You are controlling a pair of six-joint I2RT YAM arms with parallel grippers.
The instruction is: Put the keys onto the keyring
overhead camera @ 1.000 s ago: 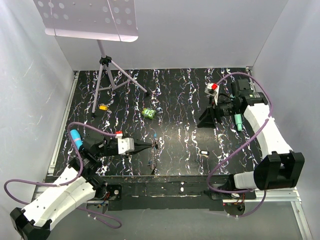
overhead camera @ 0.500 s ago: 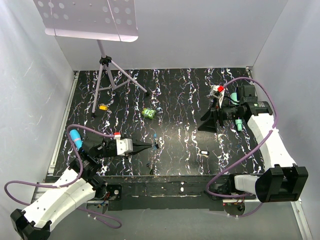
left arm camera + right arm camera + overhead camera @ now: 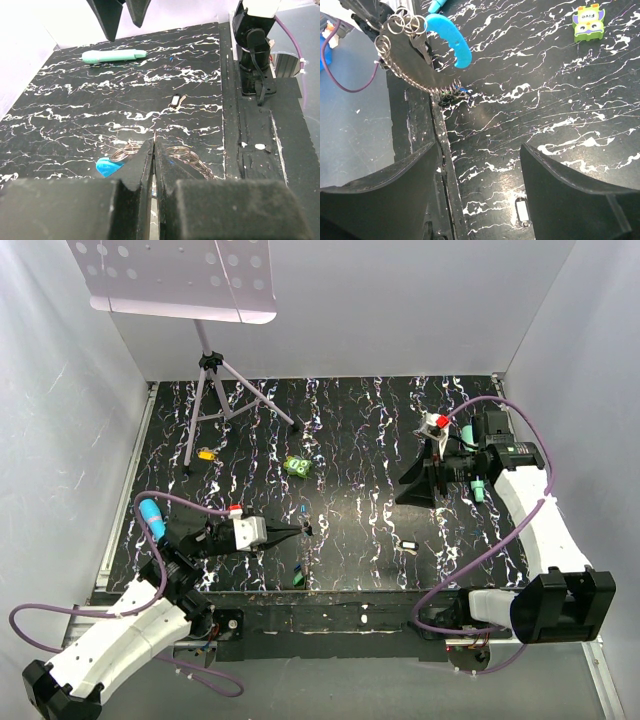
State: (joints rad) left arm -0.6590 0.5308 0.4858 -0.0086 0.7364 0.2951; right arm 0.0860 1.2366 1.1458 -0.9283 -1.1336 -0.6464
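Left pincer (image 3: 302, 530) stays pressed together on the keyring (image 3: 447, 36). Right pincer (image 3: 477, 147), spread wide, has shifted slightly nearer.

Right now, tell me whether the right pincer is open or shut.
Open: the right pincer has its fingers wide apart in its wrist view, with the table and a small black-and-white tag on it seen between them.
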